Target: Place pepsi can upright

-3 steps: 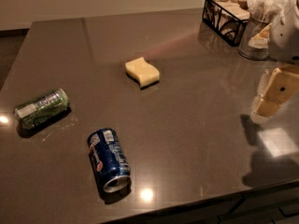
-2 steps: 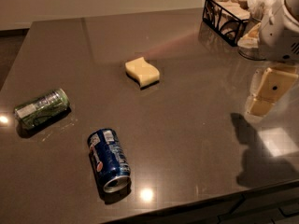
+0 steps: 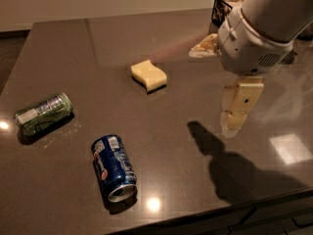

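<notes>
The gripper point(image 3: 233, 119) has swung further in over the bench point(image 3: 73, 48); jaws spread or pressed, I cannot tell. The pepsi can point(image 3: 113, 166) lies on its side, well apart from the jaws. Approach just begun.

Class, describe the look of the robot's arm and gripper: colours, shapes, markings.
The arm is a white cylinder ending in a rounded white housing with a small vent grille. Below it, over the right of the table, the gripper is cream, blocky, tapering, with one dark dot.
</notes>
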`<move>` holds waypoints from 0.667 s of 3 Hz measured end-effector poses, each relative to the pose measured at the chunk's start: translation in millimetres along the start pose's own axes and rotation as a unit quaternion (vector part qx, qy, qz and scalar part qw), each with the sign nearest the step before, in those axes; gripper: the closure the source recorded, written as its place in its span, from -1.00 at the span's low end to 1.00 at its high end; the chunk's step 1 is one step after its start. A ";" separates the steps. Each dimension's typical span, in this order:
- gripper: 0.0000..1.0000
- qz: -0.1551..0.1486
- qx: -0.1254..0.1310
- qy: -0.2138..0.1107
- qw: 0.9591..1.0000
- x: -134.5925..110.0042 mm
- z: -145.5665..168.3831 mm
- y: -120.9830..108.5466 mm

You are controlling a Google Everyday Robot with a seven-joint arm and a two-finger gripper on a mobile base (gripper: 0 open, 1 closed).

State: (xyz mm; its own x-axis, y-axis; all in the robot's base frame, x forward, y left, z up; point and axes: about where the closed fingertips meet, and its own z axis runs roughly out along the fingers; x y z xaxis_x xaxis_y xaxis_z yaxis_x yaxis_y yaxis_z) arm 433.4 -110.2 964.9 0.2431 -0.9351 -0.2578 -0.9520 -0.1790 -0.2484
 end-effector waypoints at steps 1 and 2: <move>-1.00 -0.099 -0.017 -0.044 0.994 -40.1 15.4 20.1; -1.00 -0.210 -0.039 -0.067 0.975 -74.5 34.6 41.0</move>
State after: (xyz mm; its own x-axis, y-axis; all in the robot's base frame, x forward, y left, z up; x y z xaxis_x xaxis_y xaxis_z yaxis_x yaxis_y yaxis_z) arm 382.8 -37.3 941.6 0.6316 -0.7267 -0.2702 -0.7732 -0.5646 -0.2889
